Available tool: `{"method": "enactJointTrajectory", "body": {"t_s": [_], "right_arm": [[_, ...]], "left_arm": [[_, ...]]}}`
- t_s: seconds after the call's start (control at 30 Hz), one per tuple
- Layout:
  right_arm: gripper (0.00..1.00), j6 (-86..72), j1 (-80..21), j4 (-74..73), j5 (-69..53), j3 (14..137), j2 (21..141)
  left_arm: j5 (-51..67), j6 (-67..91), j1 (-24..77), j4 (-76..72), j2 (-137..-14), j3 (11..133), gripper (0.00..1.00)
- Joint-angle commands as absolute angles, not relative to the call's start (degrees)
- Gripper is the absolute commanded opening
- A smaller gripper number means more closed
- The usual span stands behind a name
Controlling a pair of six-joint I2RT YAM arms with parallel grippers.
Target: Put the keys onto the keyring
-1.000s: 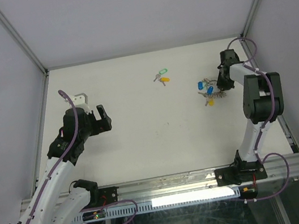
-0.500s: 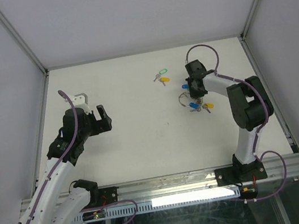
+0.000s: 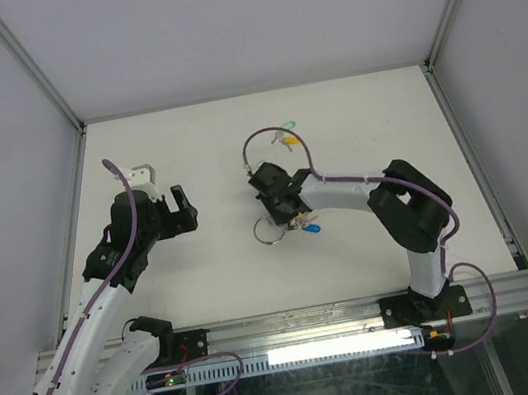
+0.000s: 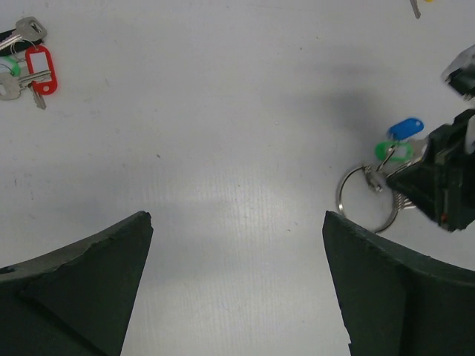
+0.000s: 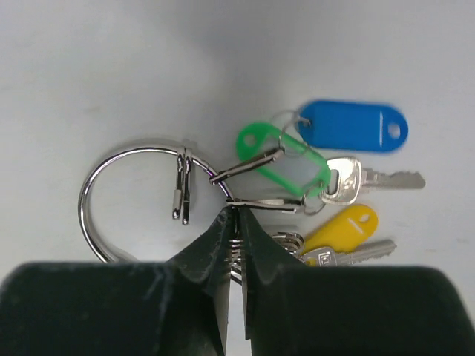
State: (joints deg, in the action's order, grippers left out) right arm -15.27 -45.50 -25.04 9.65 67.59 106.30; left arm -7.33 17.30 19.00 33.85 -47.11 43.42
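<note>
Near the middle of the white table point(image 3: 350, 102), the right gripper point(image 5: 234, 222) has its jaws pinched almost together on the wire of the keyring point(image 5: 181, 185). This is a silver ring lying flat, with a blue tag point(image 5: 355, 126) and green and yellow ones bunched beside it. The keys point(image 3: 286, 134) hang on the ring, close in among the tags. Toward the left edge, the left gripper point(image 3: 185, 209) hovers with its jaws spread wide, holding nothing.
</note>
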Motion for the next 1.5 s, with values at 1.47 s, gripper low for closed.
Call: {"method": "enactJointTrajectory", "body": {"t_s": [1.47], "right_arm": [[0.34, -8.42, -43.86, -31.62, 1.78, 59.43, 93.67]], "left_arm": [[-6.58, 16.86, 18.72, 31.11, -45.57, 45.88, 0.95]]}}
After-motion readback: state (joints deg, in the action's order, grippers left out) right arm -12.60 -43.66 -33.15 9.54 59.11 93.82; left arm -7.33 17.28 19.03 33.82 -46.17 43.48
